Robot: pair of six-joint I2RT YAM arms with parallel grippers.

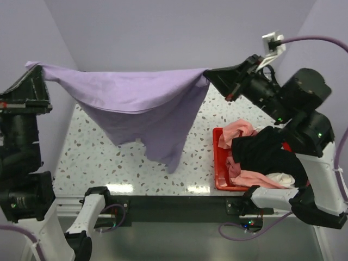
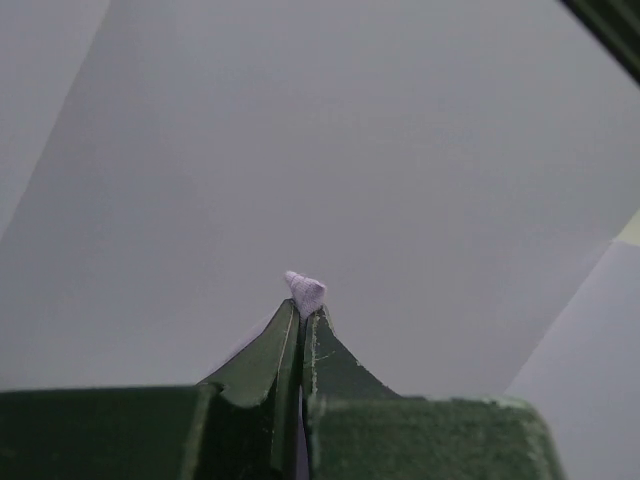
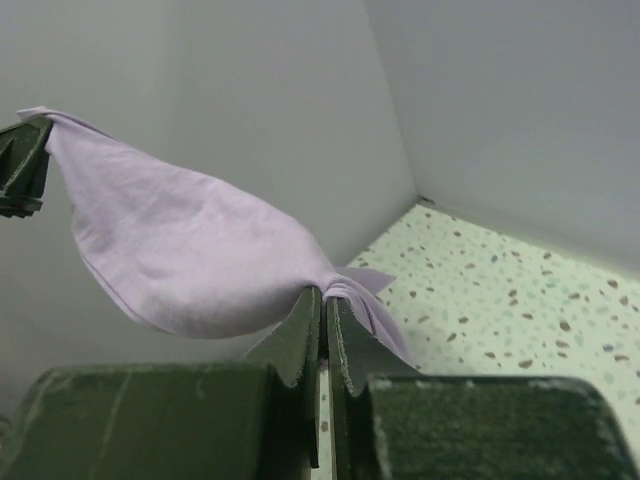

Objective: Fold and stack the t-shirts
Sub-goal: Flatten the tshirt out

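Lavender t-shirt (image 1: 141,103), pinched by L end effector (image 1: 34,66), R end effector (image 1: 209,74), prob. airborne

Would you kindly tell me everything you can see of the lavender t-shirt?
The lavender t-shirt is soft, thin-looking cloth, lightly wrinkled. It hangs stretched between both arms, its top edge nearly taut, its ends pinched in the shut left jaws and right jaws. The rest sags in folds to a point over the speckled table; whether it touches is unclear.

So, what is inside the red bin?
The red bin holds a salmon-pink t-shirt, a black t-shirt over it and a bit of white cloth. Its floor and right side are hidden by clothes and the right arm.
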